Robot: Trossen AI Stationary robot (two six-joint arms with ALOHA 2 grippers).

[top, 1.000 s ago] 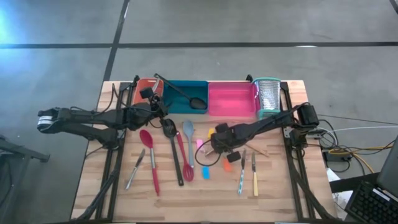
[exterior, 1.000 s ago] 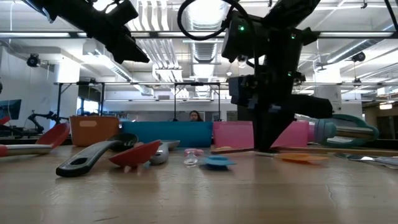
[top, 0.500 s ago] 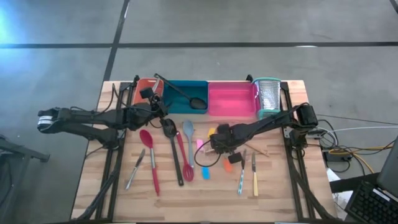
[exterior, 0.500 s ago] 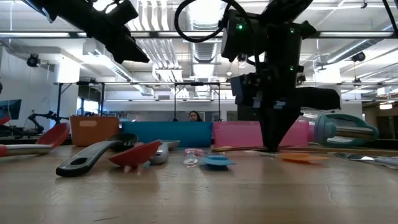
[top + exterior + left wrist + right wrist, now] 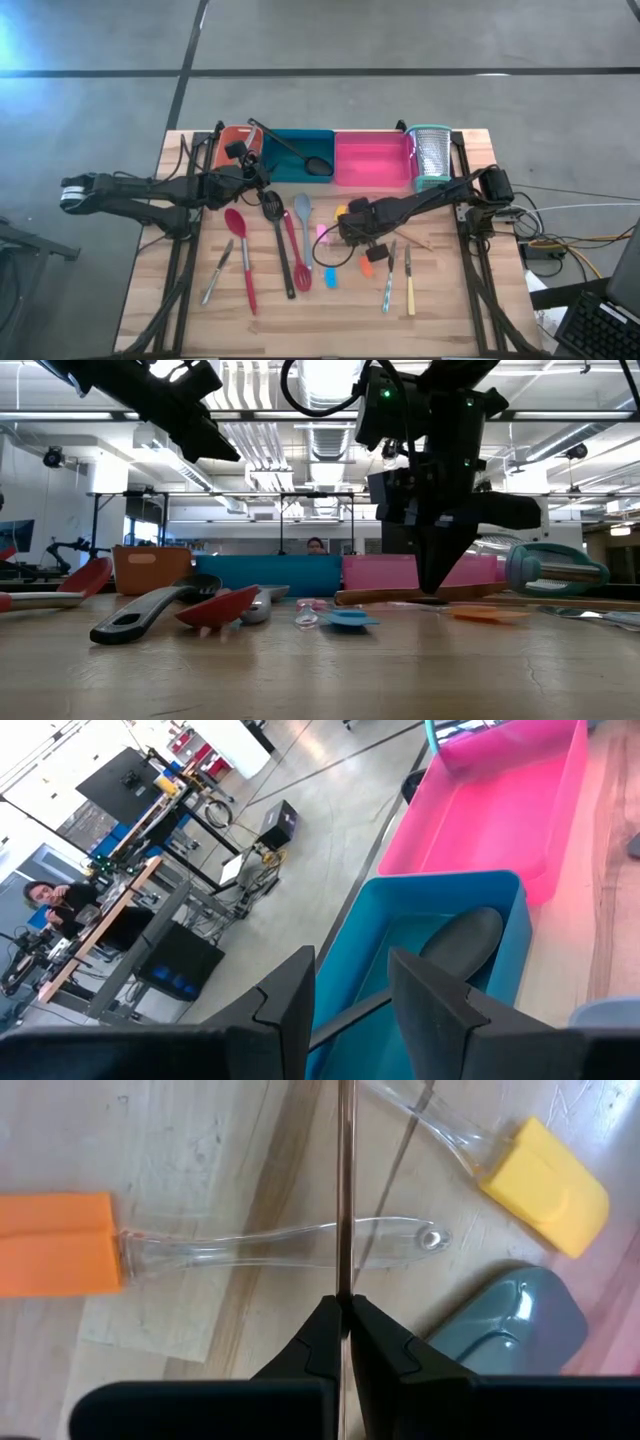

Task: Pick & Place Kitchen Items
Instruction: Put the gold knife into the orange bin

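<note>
My right gripper [image 5: 345, 1300] points down over the middle of the table [image 5: 440, 300], shut on a thin brown stick-like utensil [image 5: 385, 596]. Around it lie an orange spatula with a clear handle [image 5: 55, 1245], a yellow one [image 5: 545, 1172] and a grey spoon [image 5: 510, 1325]. My left gripper [image 5: 350, 975] hangs open by the teal tray [image 5: 300, 132]. In that tray lies a black ladle [image 5: 318, 166], its handle leaning on the tray's far left corner. The ladle's thin handle [image 5: 345, 1018] shows in the gap between the left fingers; they do not close on it. My right gripper pinches the thin stick [image 5: 345, 1275] between its two fingertips [image 5: 322, 1325], coming from above and pointing down. The stick runs out level from the fingers, passing over the orange spatula's clear handle [image 5: 270, 1248]. Whether either end rests on the table, I cannot tell.
At the back edge stand an orange tray [image 5: 235, 140], the teal tray, a pink tray [image 5: 372, 160] and a metal grater [image 5: 431, 155]. On the table's left half lie red spoons [image 5: 240, 250], a black slotted spatula [image 5: 280, 240] and a knife; knives [image 5: 408, 280] lie to the right.
My right gripper has shut its fingers on the thin stick while staying over the same spot. In the low view the stick now sits a little higher above the table than before. The left arm has kept still.
</note>
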